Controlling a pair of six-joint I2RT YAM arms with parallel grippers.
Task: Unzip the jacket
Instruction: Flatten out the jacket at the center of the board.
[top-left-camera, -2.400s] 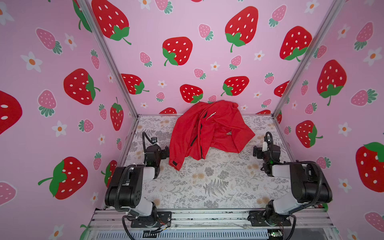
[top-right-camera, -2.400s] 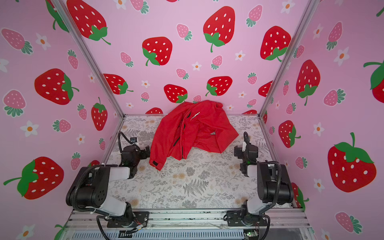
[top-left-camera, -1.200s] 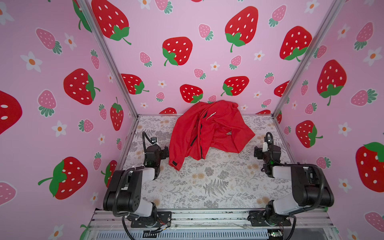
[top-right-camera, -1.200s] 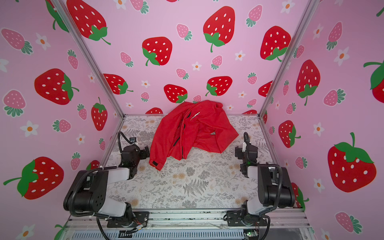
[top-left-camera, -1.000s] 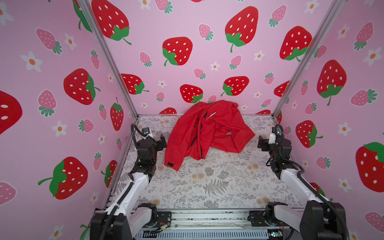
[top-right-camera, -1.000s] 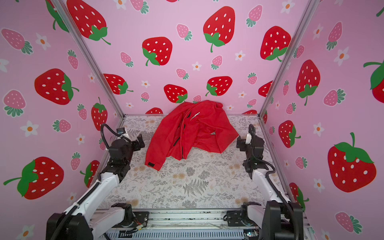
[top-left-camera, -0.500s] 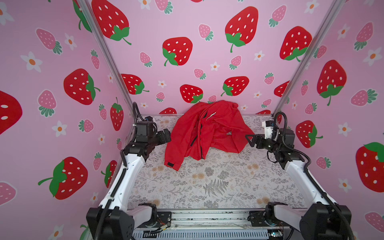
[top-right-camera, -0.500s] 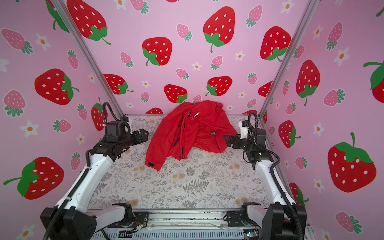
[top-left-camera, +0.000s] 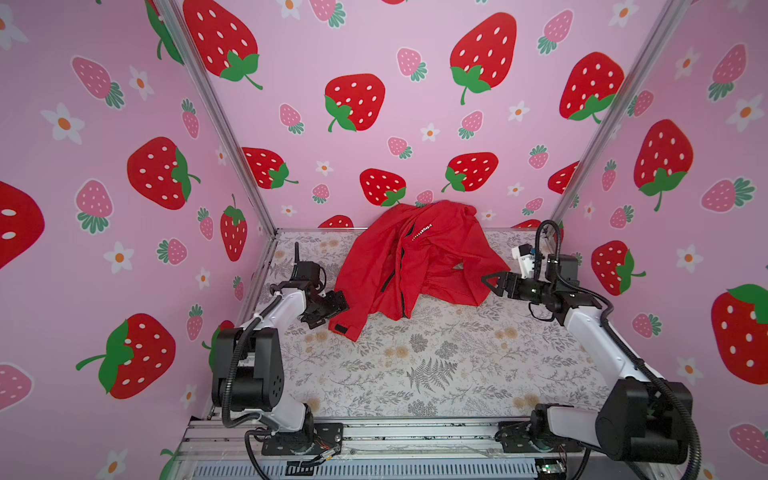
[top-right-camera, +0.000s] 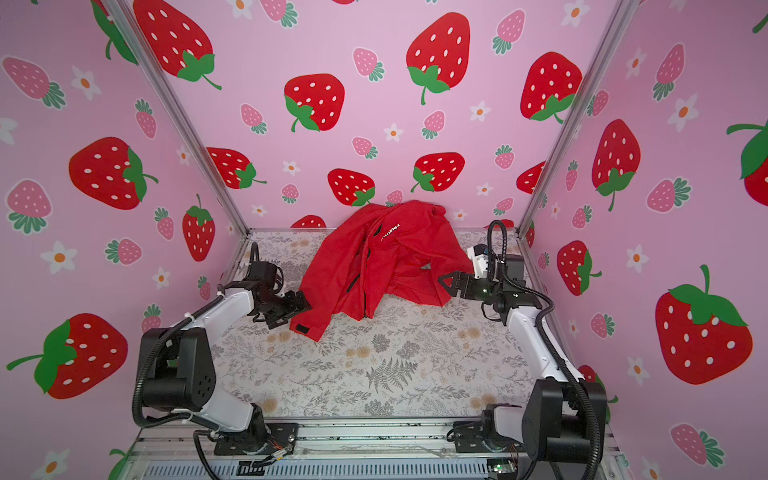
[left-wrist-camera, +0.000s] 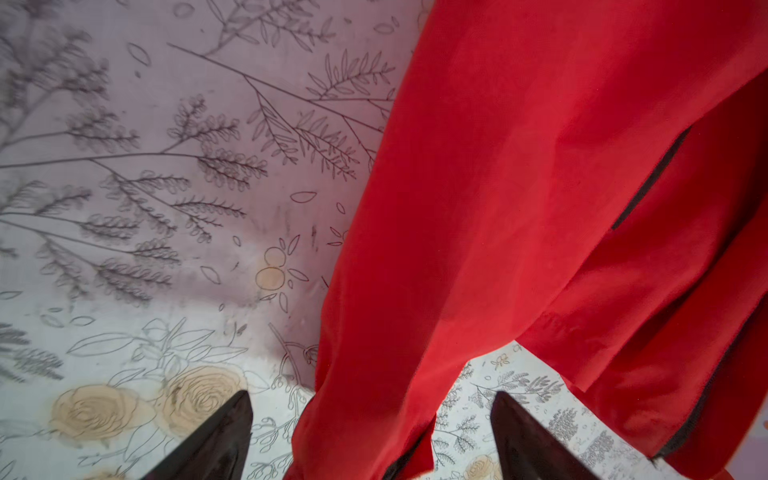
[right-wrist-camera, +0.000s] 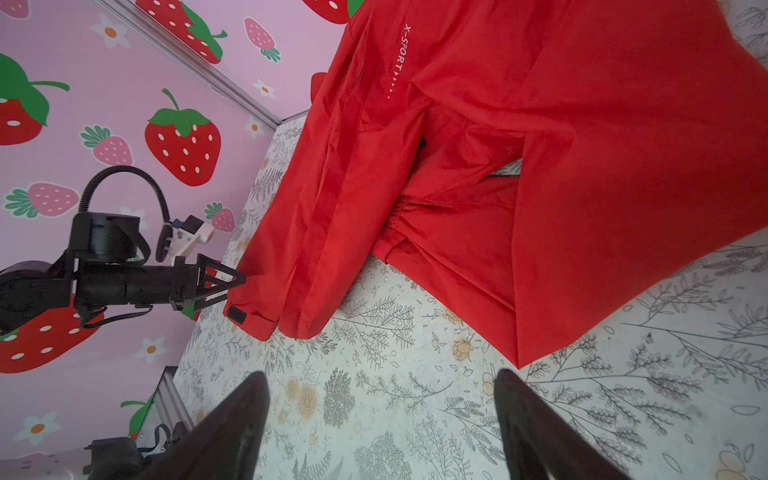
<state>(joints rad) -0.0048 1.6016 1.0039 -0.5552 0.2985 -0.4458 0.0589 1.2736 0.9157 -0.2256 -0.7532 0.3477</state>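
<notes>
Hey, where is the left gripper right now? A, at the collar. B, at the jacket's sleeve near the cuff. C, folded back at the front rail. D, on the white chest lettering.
B: the left gripper, open, straddles the jacket sleeve close to its cuff.

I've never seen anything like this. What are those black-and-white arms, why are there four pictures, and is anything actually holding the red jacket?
This is a two-armed robot; each arm ends in a two-fingered gripper. Two pictures look down from one overhead camera pair, and the other two come from a small camera on each wrist. A crumpled red jacket lies on the flower-patterned table, against the back wall. The left gripper stands open astride a sleeve and is not pinching it. The right gripper is open too, over bare table near the jacket's edge. Nothing is held.
</notes>
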